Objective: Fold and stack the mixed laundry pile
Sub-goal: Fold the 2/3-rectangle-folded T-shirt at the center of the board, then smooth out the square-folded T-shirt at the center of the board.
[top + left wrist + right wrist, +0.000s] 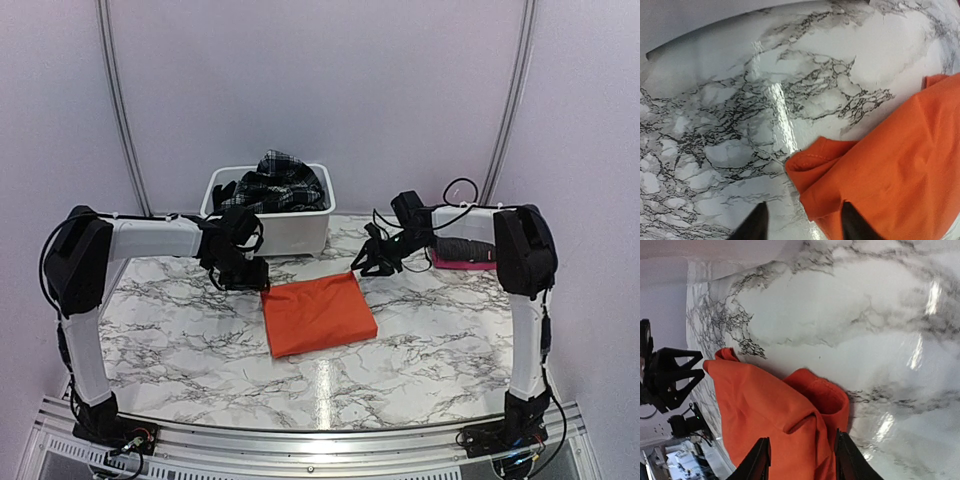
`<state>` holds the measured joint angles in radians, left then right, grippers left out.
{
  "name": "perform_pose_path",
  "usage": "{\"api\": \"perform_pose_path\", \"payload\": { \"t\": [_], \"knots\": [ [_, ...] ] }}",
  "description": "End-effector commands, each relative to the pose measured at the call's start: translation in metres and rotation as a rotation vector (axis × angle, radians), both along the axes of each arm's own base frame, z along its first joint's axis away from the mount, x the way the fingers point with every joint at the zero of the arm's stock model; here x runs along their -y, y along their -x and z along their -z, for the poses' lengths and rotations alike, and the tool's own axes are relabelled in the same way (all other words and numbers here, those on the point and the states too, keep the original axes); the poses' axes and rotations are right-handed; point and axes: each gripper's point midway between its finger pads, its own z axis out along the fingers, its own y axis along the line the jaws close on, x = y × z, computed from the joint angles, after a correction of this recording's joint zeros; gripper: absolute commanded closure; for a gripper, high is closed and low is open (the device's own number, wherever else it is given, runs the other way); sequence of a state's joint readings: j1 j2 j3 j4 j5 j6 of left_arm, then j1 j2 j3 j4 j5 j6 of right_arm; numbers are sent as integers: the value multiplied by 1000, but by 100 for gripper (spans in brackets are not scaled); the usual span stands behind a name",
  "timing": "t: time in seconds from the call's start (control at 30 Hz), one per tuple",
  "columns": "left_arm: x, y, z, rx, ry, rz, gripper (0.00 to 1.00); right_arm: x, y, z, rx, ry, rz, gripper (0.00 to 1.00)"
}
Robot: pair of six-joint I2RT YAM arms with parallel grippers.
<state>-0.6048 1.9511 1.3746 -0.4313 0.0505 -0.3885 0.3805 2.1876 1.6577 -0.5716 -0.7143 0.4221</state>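
In the middle of a marble-patterned table point(180, 330) lies an orange T-shirt point(318, 313), folded into a flat, nearly square packet. Its slightly longer axis runs across the table from left to right. It is turned a little, so the right end sits farther from the arm bases than the left.

The left gripper point(245, 276) hangs low at the packet's far left corner. In the left wrist view its fingers point(757, 225) stand partly apart, one over bare marble and the other over the orange edge, clamping nothing. The right gripper point(368, 262) is at the far right corner. In the right wrist view its fingers are also partly apart, and a loose, rumpled corner of the shirt lies between them.

Against the back wall stands a white tub point(290, 228) with a black-and-white plaid skirt point(280, 180) heaped in it. Under the right arm, a dark grey folded cloth point(462, 247) rests on a pink item point(462, 264).
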Motion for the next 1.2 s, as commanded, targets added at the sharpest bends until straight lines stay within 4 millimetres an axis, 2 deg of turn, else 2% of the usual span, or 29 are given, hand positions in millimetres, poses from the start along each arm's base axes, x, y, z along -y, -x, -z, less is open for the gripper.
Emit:
{"api": "perform_pose_path", "payload": {
  "t": [0.0, 0.03, 0.1, 0.13, 0.27, 0.33, 0.43, 0.6, 0.73, 0.87, 0.97, 1.07, 1.17],
  "knots": [
    [-10, -20, -51, 143, 34, -81, 30, 39, -33, -68, 202, -29, 79, 53],
    [-15, -19, -59, 162, 38, -91, 21, 47, -32, -77, 226, -21, 83, 49],
    [-16, -11, -79, 194, 78, -79, 15, 54, -21, -86, 252, -11, 66, 48],
    [-13, -4, -81, 189, 105, -58, 14, 53, -14, -89, 258, -23, 48, 49],
    [23, 26, -83, 151, 230, 85, 15, 21, 26, -90, 233, -134, -54, 54],
    [41, 35, -75, 115, 281, 124, 19, -1, 42, -82, 219, -150, -112, 57],
    [53, 34, -63, 88, 325, 103, 30, -30, 52, -71, 203, -176, -169, 58],
    [64, 16, -31, 47, 364, 52, 44, -48, 39, -41, 167, -201, -177, 61],
    [59, -8, 0, 32, 342, -42, 51, -51, 33, -3, 119, -174, -184, 62],
    [51, -19, 29, 4, 309, -92, 55, -46, 46, 33, 69, -128, -193, 62],
    [51, -6, 31, -20, 315, -68, 57, -46, 71, 45, 35, -113, -215, 62],
    [42, 21, 26, -29, 305, -42, 57, -51, 102, 39, 30, -111, -244, 62],
    [32, 47, 7, -4, 336, -24, 58, -51, 140, 35, 1, -110, -270, 61]
  ]
}}
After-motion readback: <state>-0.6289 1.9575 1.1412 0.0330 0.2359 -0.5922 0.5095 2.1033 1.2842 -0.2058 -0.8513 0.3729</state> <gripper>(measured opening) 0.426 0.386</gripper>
